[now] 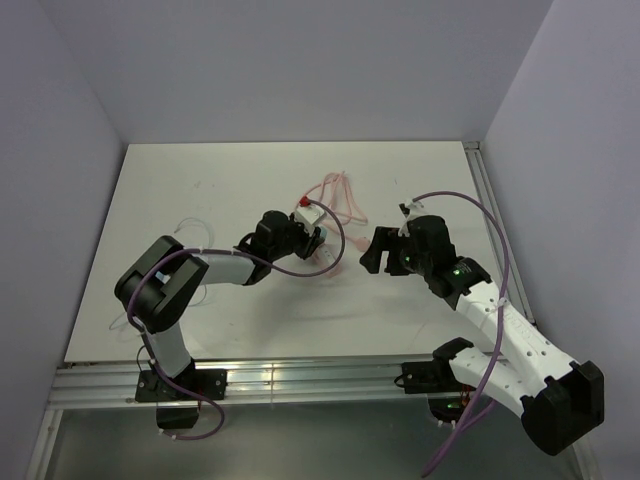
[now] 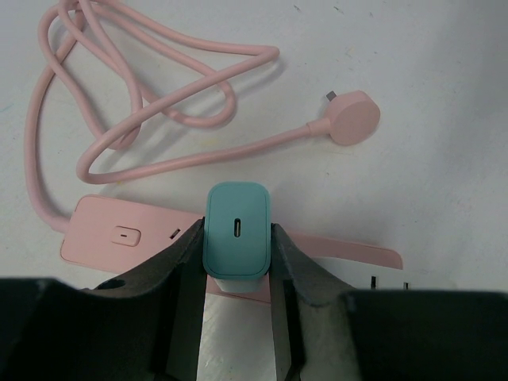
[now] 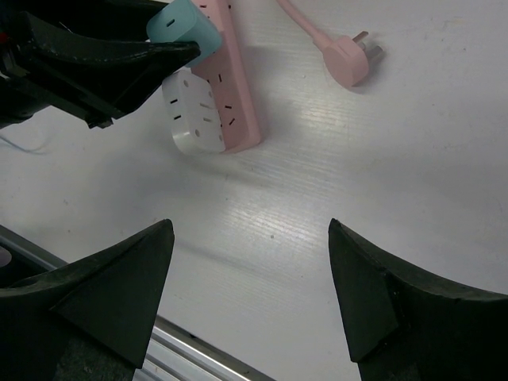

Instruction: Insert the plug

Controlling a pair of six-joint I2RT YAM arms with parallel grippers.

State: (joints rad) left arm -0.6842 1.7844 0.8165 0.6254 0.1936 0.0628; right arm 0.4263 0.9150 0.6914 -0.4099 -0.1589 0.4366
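Observation:
The plug [image 2: 236,230], a small teal block with a slot in its face, is clamped between the dark fingers [image 2: 178,270] of my left gripper [image 1: 303,236], which is shut on it. It hangs right over the long pink power strip [image 2: 119,234]. I cannot tell whether it touches the sockets. In the right wrist view the plug [image 3: 184,24] shows at the top left, over the power strip [image 3: 230,87]. My right gripper [image 3: 250,230] stands wide open over bare table, to the right of the strip, with nothing between its fingers.
The strip's pink cable [image 2: 159,111] loops on the table behind it and ends in a round pink wall plug [image 2: 353,117]. A white socket block [image 3: 194,111] lies against the strip's end. A metal rail [image 1: 300,375] runs along the table's near edge.

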